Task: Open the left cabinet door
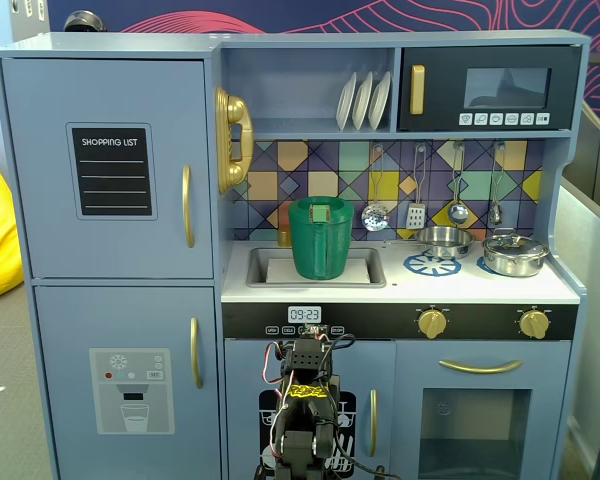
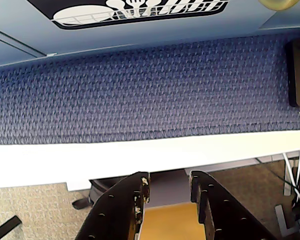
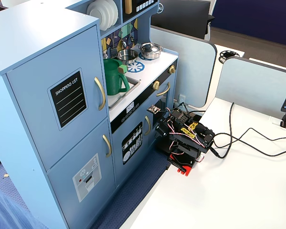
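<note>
The left cabinet door (image 1: 50, 170) is the large blue-grey door at the toy kitchen's upper left. It has a black "SHOPPING LIST" panel (image 1: 111, 170) and a vertical gold bar handle (image 1: 187, 205). It is shut in both fixed views, and shows from the side in the other one (image 3: 38, 86) with its handle (image 3: 100, 93). My arm (image 3: 183, 138) sits folded low on the white table, well below and right of that handle. In the wrist view my gripper (image 2: 168, 182) is slightly open and empty. It points down over the table edge; the door is out of that view.
Below the task door is the dispenser door (image 1: 130, 390). The small dish-graphic door (image 2: 140, 10) is just ahead of my gripper, with blue carpet (image 2: 140, 90) under it and the white table edge (image 2: 90, 157). A green pitcher (image 1: 321, 238) stands in the sink. Cables (image 3: 238, 138) trail over the table (image 3: 229, 191).
</note>
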### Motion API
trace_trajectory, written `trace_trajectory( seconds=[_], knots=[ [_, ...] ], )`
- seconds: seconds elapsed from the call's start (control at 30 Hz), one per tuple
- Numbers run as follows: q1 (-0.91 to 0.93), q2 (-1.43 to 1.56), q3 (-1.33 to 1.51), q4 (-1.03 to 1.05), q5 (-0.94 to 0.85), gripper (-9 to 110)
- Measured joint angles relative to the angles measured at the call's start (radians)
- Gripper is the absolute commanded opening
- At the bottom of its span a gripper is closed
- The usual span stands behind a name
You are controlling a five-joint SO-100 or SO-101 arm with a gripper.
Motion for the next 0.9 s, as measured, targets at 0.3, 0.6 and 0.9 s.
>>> trace_trajectory(
  seconds=[0.3,0.6,0.9],
  knots=[
    [0.017,0.000,-0.002,-0.002,0.054,0],
    [0.015,0.000,-0.002,-0.002,0.054,0],
    [-0.071,-0.003,0.005,-0.049,0.002,0]
  ],
)
